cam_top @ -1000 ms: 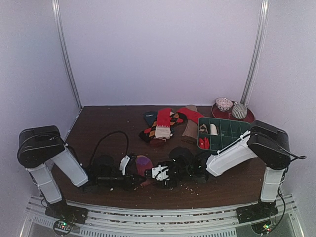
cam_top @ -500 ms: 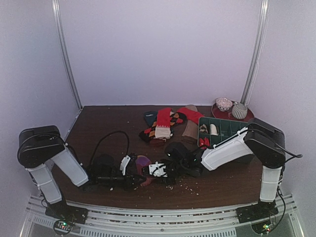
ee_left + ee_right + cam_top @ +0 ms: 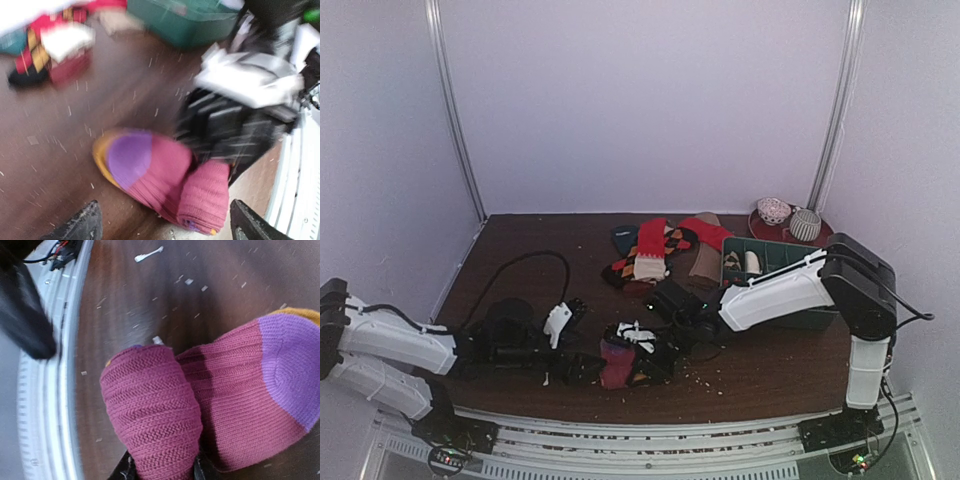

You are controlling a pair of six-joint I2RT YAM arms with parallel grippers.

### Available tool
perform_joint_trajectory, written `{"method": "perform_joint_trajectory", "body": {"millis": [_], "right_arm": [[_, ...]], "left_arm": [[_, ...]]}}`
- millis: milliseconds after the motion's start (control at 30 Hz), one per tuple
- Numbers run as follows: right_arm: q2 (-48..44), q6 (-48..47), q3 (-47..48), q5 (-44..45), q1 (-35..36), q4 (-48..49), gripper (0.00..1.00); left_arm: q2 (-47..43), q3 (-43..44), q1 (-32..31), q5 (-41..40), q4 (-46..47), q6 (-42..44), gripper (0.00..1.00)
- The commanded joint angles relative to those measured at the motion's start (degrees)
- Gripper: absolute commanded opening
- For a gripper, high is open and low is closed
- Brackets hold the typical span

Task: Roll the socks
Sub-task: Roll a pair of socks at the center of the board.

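Note:
A purple-magenta sock [image 3: 614, 368] with a purple heel patch and an orange toe lies near the table's front edge, its cuff end rolled into a thick bundle [image 3: 152, 415]. My right gripper [image 3: 162, 473] is shut on that rolled bundle, gripping it from behind [image 3: 642, 352]. In the left wrist view the sock [image 3: 165, 175] lies just ahead of my left gripper [image 3: 165, 231], which stands open and apart from it, one finger [image 3: 80, 226] on each side. From above, the left gripper [image 3: 582, 368] sits just left of the sock. More socks [image 3: 655, 252] lie in a heap mid-table.
A green compartment tray [image 3: 790, 262] stands behind the right arm, with a red plate [image 3: 825, 235] holding two rolled balls behind it. A black cable [image 3: 525, 265] loops over the left side. Crumbs of lint dot the wood. The metal rail [image 3: 47, 405] runs along the front edge.
My left gripper has opened and let go of the sock, and the left arm has dropped low and drawn back leftward. The right gripper moved left and closed on the rolled end.

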Motion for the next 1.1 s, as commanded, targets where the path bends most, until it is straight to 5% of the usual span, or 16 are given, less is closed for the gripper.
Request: {"method": "perform_joint_trajectory", "body": {"millis": [0,233,567,767,900,1067], "right_arm": [[5.5,14.7,-1.6,-8.9,0.0,-17.6,0.29],[13.9,11.7,3.7,-7.5,-1.1,-26.6,0.28],[16.8,11.0,4.7,-6.3,-3.2,-27.3,0.29],[17.4,10.4,5.7,-6.4,-3.3,-27.4,0.29],[16.4,10.2,6.0,-5.3,-3.3,-26.8,0.3],[11.3,9.0,5.5,-2.6,-3.3,-23.7,0.34]], "left_arm": [[-6.5,-5.8,-5.8,-6.1,7.0,7.9,0.88],[2.8,-6.4,-11.1,-6.7,19.5,11.7,0.87],[13.5,-3.1,-11.6,-2.4,23.4,14.9,0.83],[18.1,-0.7,-11.6,0.1,22.0,13.6,0.53],[20.0,-0.6,-11.6,0.5,21.3,10.5,0.02],[21.2,-2.5,-11.6,-1.3,20.6,5.2,0.0]]}}
